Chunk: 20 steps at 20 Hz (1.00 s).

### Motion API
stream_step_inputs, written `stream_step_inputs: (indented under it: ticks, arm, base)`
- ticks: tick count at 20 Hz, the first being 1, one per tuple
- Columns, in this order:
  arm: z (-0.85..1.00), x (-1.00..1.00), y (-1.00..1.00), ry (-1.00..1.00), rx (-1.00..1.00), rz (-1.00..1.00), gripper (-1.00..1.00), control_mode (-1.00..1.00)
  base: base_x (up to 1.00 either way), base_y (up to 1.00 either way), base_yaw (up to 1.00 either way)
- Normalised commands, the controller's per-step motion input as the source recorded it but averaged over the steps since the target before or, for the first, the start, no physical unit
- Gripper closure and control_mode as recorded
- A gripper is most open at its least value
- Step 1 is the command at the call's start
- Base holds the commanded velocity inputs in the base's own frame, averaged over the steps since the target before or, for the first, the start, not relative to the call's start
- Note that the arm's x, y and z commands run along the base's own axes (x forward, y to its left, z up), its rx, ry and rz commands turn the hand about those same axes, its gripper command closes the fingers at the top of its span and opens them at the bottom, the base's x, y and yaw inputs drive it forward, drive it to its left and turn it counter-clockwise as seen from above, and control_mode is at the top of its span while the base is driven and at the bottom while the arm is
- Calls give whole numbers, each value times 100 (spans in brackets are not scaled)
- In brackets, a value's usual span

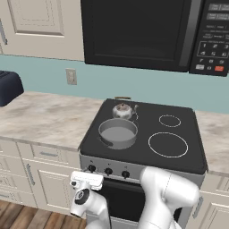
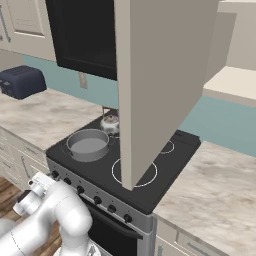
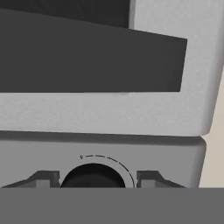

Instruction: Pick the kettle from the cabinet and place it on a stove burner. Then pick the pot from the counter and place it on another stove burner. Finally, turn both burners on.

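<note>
Marbled counter [image 1: 44, 118], black cooktop [image 1: 192, 147] bearing kettle [image 1: 123, 110] and pot [image 1: 118, 133], fingers [image 3: 41, 178] spread around a stove knob [image 3: 94, 176]

a black microwave [image 1: 134, 31] hangs above, its keypad [image 1: 214, 38] at the right; a dark blue toaster [image 2: 21, 81] sits far left near a wall outlet [image 1: 70, 76], over a wooden floor [image 1: 20, 217]

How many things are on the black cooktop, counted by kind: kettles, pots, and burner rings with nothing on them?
kettle: 1
pot: 1
small bare burner ring: 1
large bare burner ring: 1
Total: 4
</note>
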Motion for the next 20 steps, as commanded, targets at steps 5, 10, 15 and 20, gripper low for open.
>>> stream_step_inputs:
  ticks: [5, 10, 15, 20]
  arm:
    - [0, 6, 6, 0, -4, 0, 100, -100]
    - [4, 0, 0, 0, -16, 1, 100, -100]
    - [18, 0, 0, 1, -18, 0, 100, -100]
    - [30, 0, 3, 0, -18, 0, 100, -100]
  base:
    - [0, 0, 0]
    - [0, 0, 0]
    - [0, 0, 0]
    - [0, 0, 0]
